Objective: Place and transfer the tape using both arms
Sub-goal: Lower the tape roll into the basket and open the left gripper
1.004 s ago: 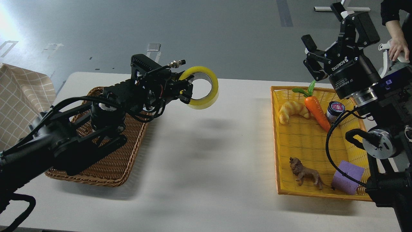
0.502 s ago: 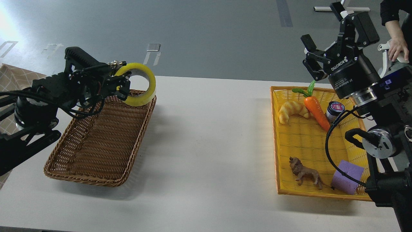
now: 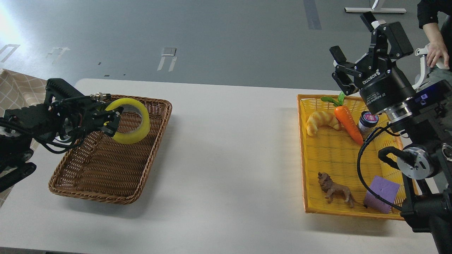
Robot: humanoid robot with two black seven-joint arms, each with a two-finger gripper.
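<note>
The yellow tape roll (image 3: 136, 132) hangs on edge over the far part of the brown wicker basket (image 3: 106, 187) at the left. My left gripper (image 3: 112, 120) is shut on the roll's left rim, one finger through the hole; the roll does not touch the basket floor. My right gripper (image 3: 348, 68) is up at the far right, above the back rim of the yellow tray (image 3: 302, 155). Its fingers are spread and empty.
The yellow tray holds a croissant toy (image 3: 320, 121), a carrot (image 3: 348, 120), a small jar (image 3: 367, 120), a lion figure (image 3: 333, 190) and a purple block (image 3: 381, 194). A checked cloth (image 3: 17, 91) lies far left. A person's hand (image 3: 436, 53) is at the top right.
My left arm has swung left and down with the tape, from above the table's middle to above the wicker basket. The right arm has barely moved.
</note>
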